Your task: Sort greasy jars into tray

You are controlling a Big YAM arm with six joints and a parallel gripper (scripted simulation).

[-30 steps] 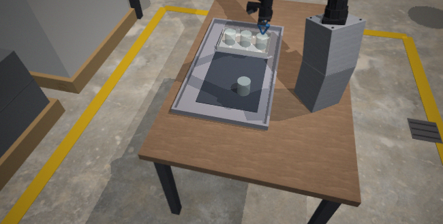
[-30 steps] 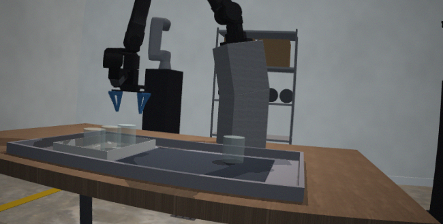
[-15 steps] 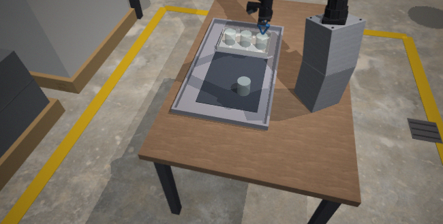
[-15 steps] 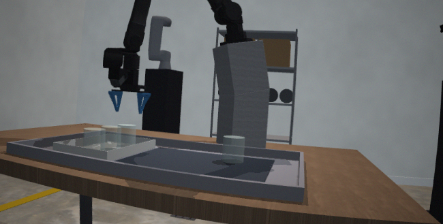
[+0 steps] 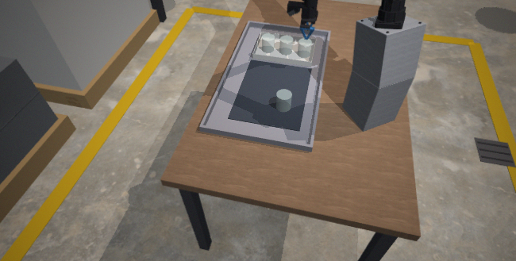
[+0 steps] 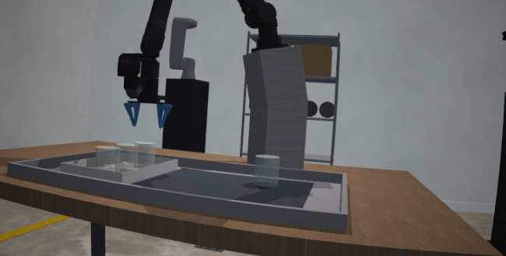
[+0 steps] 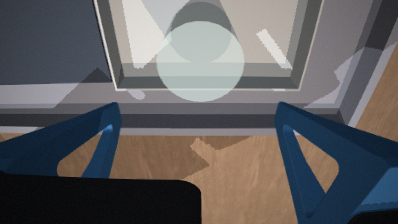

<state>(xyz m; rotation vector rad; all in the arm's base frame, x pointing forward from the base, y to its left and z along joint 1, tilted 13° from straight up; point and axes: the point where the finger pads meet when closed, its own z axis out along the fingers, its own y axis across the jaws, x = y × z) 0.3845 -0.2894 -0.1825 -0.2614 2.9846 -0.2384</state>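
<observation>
One pale, see-through jar [image 5: 283,100] [image 6: 267,170] stands upright on the dark mat [image 5: 254,86] [image 6: 202,183] [image 7: 45,45]. Three more jars stand in a row inside the pale tray [image 5: 281,61] [image 6: 149,170] [image 7: 270,83]: the left jar [image 5: 267,43], the middle jar [image 5: 286,45] and the right jar [image 5: 305,49] [image 7: 200,65], which is nearest my gripper. My gripper [image 5: 306,36] [image 6: 148,127] [image 7: 198,110] is open and empty. It hangs above the jars, and the wrist view shows its fingertips short of the right jar, on the arm's side. Grease cannot be seen on any jar.
The tray and mat lie within a steel top [image 5: 222,117] [image 6: 327,197] with a raised rim [image 5: 258,141] [image 6: 195,201], on a wooden table [image 5: 298,185] [image 6: 377,201]. The arm's grey pedestal [image 5: 381,78] [image 6: 278,107] stands beside the steel top.
</observation>
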